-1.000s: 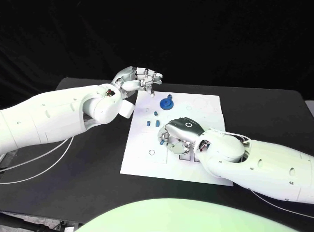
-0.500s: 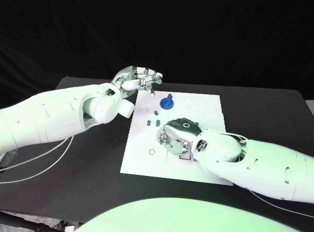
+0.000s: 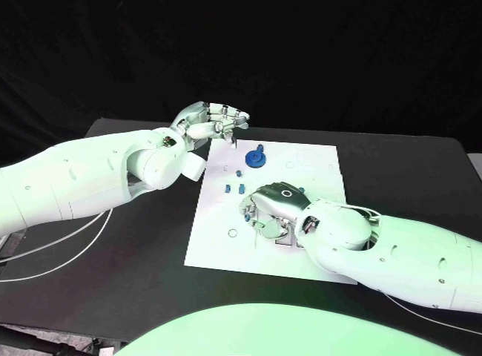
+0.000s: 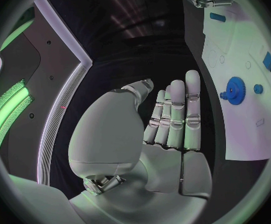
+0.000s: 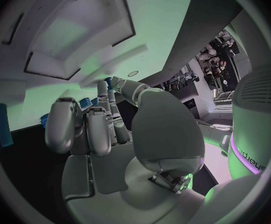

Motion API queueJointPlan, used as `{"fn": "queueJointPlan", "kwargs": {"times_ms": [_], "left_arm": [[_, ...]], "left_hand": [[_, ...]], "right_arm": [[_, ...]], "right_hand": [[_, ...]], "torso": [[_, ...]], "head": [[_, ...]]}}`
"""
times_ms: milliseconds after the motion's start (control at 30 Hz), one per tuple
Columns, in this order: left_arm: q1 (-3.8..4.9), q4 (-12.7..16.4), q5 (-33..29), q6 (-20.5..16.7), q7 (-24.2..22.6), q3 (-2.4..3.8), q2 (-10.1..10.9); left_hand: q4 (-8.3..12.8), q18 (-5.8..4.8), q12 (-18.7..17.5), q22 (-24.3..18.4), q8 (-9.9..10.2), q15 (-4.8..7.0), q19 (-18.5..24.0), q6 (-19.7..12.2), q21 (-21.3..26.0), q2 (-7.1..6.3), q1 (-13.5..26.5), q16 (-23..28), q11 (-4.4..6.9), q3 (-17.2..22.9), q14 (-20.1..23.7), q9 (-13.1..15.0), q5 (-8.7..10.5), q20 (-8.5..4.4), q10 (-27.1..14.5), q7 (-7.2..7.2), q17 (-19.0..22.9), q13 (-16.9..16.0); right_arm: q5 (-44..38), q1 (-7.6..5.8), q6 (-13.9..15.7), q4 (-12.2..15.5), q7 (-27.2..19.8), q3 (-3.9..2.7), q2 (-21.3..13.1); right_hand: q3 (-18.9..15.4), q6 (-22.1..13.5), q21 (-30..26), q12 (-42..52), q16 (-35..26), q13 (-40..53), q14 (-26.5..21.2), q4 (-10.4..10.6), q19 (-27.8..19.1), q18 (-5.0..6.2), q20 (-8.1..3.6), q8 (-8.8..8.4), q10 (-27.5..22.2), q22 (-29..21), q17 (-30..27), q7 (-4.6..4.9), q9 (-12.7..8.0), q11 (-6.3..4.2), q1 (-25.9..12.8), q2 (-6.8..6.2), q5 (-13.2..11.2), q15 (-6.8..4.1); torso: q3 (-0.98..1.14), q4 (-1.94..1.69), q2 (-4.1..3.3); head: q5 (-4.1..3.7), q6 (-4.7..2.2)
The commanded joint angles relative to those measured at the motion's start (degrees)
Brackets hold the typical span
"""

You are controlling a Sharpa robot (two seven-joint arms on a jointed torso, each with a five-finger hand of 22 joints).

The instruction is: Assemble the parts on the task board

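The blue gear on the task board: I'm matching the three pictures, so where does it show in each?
Head view: blue gear at the task board's far end, near the left hand.
Left wrist view: gear beside the fingers.
Right wrist view: I cannot make it out.
Shared landmark: the white board.

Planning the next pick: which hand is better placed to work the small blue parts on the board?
Probably the right hand: it hangs over the task board, right beside the small blue parts. The left hand is raised past the board's far corner, holding nothing.
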State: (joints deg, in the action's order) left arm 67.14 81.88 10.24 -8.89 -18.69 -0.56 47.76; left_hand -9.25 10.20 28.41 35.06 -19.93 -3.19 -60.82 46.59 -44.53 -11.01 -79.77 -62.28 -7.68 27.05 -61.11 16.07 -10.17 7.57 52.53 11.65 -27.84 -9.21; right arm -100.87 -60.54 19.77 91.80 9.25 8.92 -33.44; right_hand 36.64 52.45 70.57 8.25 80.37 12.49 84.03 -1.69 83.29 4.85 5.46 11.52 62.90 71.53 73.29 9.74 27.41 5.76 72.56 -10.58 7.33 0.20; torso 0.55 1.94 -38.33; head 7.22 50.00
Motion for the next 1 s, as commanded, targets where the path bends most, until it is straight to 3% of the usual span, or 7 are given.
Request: {"fn": "queueJointPlan", "kwargs": {"times_ms": [33, 233, 500, 600, 733, 833, 1000], "left_arm": [[0.03, 0.05, -0.18, 1.07, -0.20, 0.04, -0.04], [0.03, -0.01, -0.18, 1.11, -0.16, 0.04, 0.13], [0.02, -0.03, -0.18, 1.13, -0.13, 0.03, 0.51], [0.02, -0.01, -0.18, 1.17, -0.11, 0.03, 0.58], [0.02, 0.01, -0.18, 1.25, -0.07, 0.03, 0.64], [0.02, 0.04, -0.18, 1.32, -0.07, 0.03, 0.66], [0.02, 0.03, -0.18, 1.41, -0.09, 0.03, 0.68]], "left_hand": [[0.03, 0.32, 0.21, -0.06, 0.31, 0.06, -0.17, -0.35, 0.37, -0.05, -0.47, 0.19, 0.03, 0.22, 0.51, -0.06, -0.15, 0.36, -0.43, 0.07, 0.10, -0.06], [0.03, 0.32, 0.21, -0.06, 0.31, 0.06, -0.17, -0.35, 0.37, -0.05, -0.47, 0.19, 0.03, 0.22, 0.51, -0.06, -0.15, 0.36, -0.43, 0.07, 0.10, -0.06], [0.02, 0.33, 0.41, -0.14, 0.24, 0.02, -0.18, -0.41, 0.49, 0.03, -0.46, 0.14, 0.01, 0.22, 0.61, -0.02, -0.14, 0.42, -0.55, 0.09, 0.09, -0.13], [0.02, 0.33, 0.41, -0.14, 0.24, 0.02, -0.18, -0.41, 0.49, 0.03, -0.46, 0.14, 0.01, 0.22, 0.61, -0.02, -0.14, 0.42, -0.55, 0.09, 0.09, -0.13], [0.02, 0.33, 0.41, -0.14, 0.24, 0.02, -0.18, -0.41, 0.49, 0.03, -0.46, 0.14, 0.01, 0.22, 0.61, -0.02, -0.14, 0.42, -0.55, 0.09, 0.09, -0.13], [0.02, 0.33, 0.41, -0.14, 0.24, 0.02, -0.18, -0.41, 0.49, 0.03, -0.46, 0.14, 0.01, 0.22, 0.61, -0.02, -0.14, 0.42, -0.55, 0.09, 0.09, -0.13], [0.02, 0.33, 0.41, -0.14, 0.24, 0.02, -0.18, -0.41, 0.49, 0.03, -0.46, 0.14, 0.01, 0.22, 0.61, -0.02, -0.14, 0.42, -0.55, 0.09, 0.09, -0.13]], "right_arm": [[-0.89, 0.08, 2.37, 0.61, 0.14, 0.02, -0.70], [-0.71, -0.30, 5.34, 3.47, 1.04, -0.28, -4.09], [2.65, -3.11, 6.60, 8.13, 0.65, -1.26, -10.93], [4.28, -4.50, 4.73, 8.77, 0.25, -1.55, -13.17], [4.95, -6.18, -0.44, 7.92, 0.15, -1.77, -15.40], [4.29, -6.76, -3.79, 6.71, 0.29, -1.83, -16.15], [2.92, -7.04, -6.73, 4.94, 0.48, -1.83, -16.33]], "right_hand": [[-0.52, -0.45, -0.35, 0.29, -0.01, 0.14, 2.47, 0.07, -0.13, -0.08, 0.46, -0.32, -0.79, -0.19, -0.13, 0.00, -0.13, 0.06, -0.09, -0.70, 0.23, 0.47], [-0.99, -0.24, -0.63, 0.48, -0.34, 0.07, 2.29, 0.23, -0.24, 0.02, 0.57, -0.34, -1.34, -0.39, -0.74, -0.40, -0.15, -0.06, -0.56, -1.10, 0.27, 0.44], [-1.41, 0.16, -1.47, 0.69, -0.71, 0.00, 2.10, 0.58, -0.56, 0.22, 0.55, -0.24, -1.77, -1.11, -1.37, -0.61, -0.13, -0.16, -1.07, -1.26, 0.33, 0.34], [-1.53, 0.14, -1.76, 0.47, -0.97, -0.24, 1.98, 0.70, -0.68, 0.27, 0.55, -0.33, -2.49, -1.34, -1.78, -0.64, -0.17, -0.10, -1.20, -1.32, 0.35, 0.38], [-2.98, -1.54, -2.55, -0.28, -1.10, -1.19, 1.94, 1.24, -1.02, 0.40, 0.66, -1.56, -5.13, -1.92, -2.02, -0.57, -0.66, 0.05, -2.06, -2.33, 1.58, 0.55], [-5.19, -2.71, -3.55, -0.62, -1.40, -2.09, 1.79, 1.66, -1.38, 0.57, 0.79, -2.48, -7.19, -2.70, -2.56, -0.82, -0.95, 0.22, -2.26, -2.92, 1.96, 0.67], [-6.56, -3.16, -4.31, -0.48, -1.56, -2.53, 1.68, 1.88, -1.62, 0.70, 0.89, -2.85, -8.01, -3.31, -2.85, -1.17, -1.06, 0.34, -1.95, -2.86, 1.92, 0.75]], "torso": [[0.03, -0.02, 0.01], [0.01, -0.02, 0.04], [-0.01, 0.12, 0.05], [0.00, 0.12, 0.06], [0.00, 0.15, 0.12], [-0.04, 0.09, 0.08], [0.05, 0.06, -0.02]], "head": [[-0.13, -0.03], [-0.33, -0.24], [-1.03, -0.93], [-1.51, -1.29], [-2.03, -1.72], [-2.37, -2.00], [-2.48, -2.22]]}}
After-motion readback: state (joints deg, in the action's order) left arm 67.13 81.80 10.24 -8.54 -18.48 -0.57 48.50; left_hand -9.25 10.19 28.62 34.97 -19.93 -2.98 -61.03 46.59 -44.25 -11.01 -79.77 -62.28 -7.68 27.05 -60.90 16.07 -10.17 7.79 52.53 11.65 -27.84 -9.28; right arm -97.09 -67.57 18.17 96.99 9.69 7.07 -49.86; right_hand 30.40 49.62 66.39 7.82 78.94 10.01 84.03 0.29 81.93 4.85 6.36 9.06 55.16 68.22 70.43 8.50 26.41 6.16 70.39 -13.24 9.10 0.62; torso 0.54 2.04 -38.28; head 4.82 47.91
